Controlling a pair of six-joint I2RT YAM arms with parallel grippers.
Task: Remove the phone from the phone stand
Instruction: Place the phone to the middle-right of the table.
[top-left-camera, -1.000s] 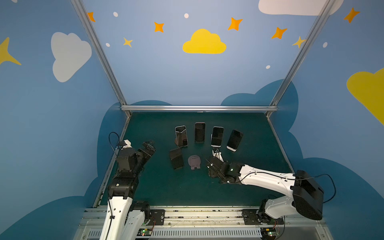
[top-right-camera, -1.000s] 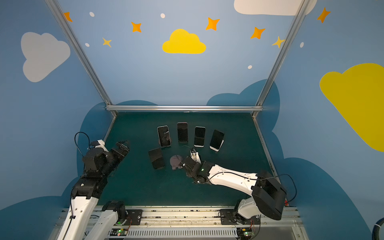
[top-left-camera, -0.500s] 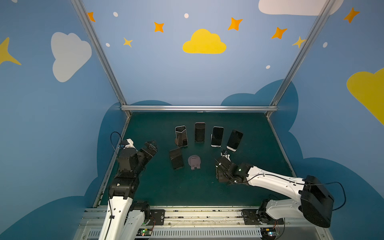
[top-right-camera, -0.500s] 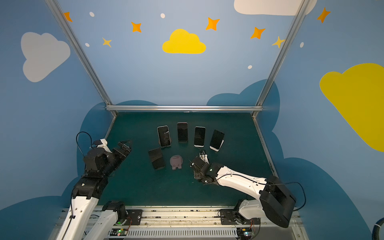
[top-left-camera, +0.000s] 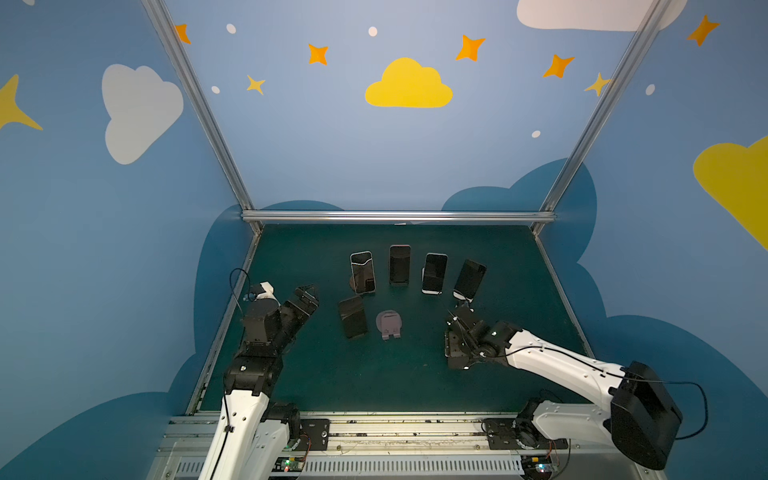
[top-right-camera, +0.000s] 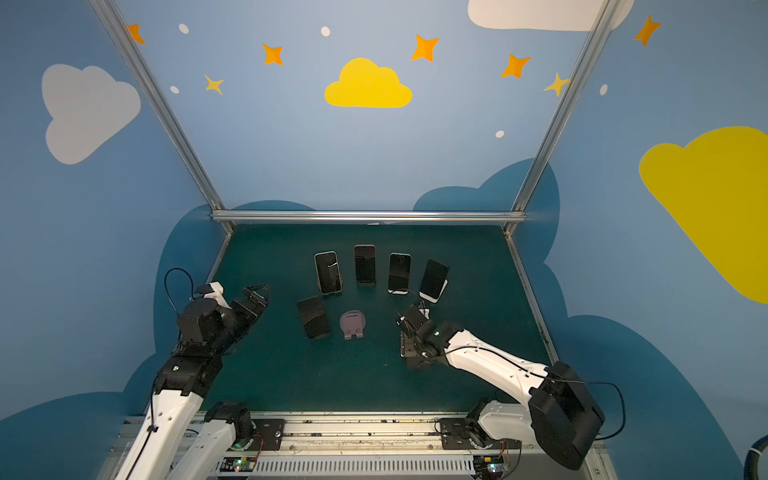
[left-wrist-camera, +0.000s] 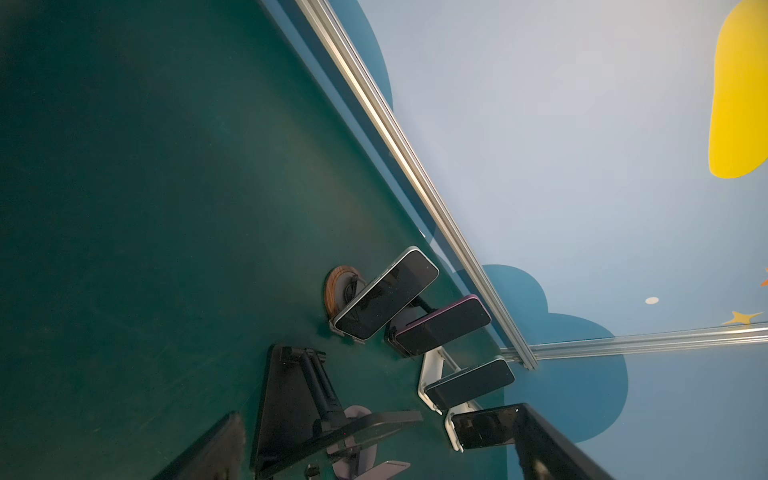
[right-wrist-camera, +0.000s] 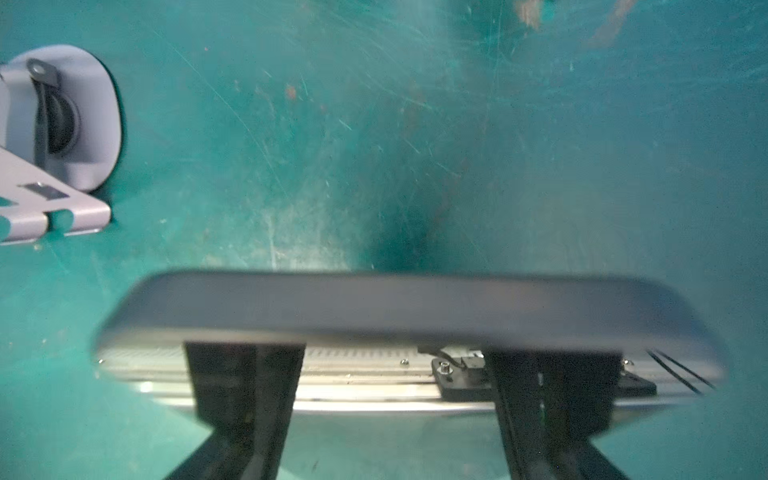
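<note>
Top views, right arm: the right gripper (top-left-camera: 459, 347) has carried the dark phone (top-left-camera: 453, 356) rightward and nearer, away from the lavender phone stand (top-left-camera: 389, 325). Its jaws are clamped on the phone, low over the green mat (top-left-camera: 365, 386).
Top views, stand: in both top views it is empty and well apart from the phone.
Top views, left arm: the left gripper (top-left-camera: 306, 296) sits at the left, barely moved, jaws spread wide and holding nothing.
Left wrist view: the far row of propped phones (left-wrist-camera: 386, 299) is untouched.
Right wrist view: the phone's edge (right-wrist-camera: 407, 307) is pinched between black fingers (right-wrist-camera: 245, 386), with bare mat beyond.
Meaning: the removal looks done, and setting the phone down likely remains.
</note>
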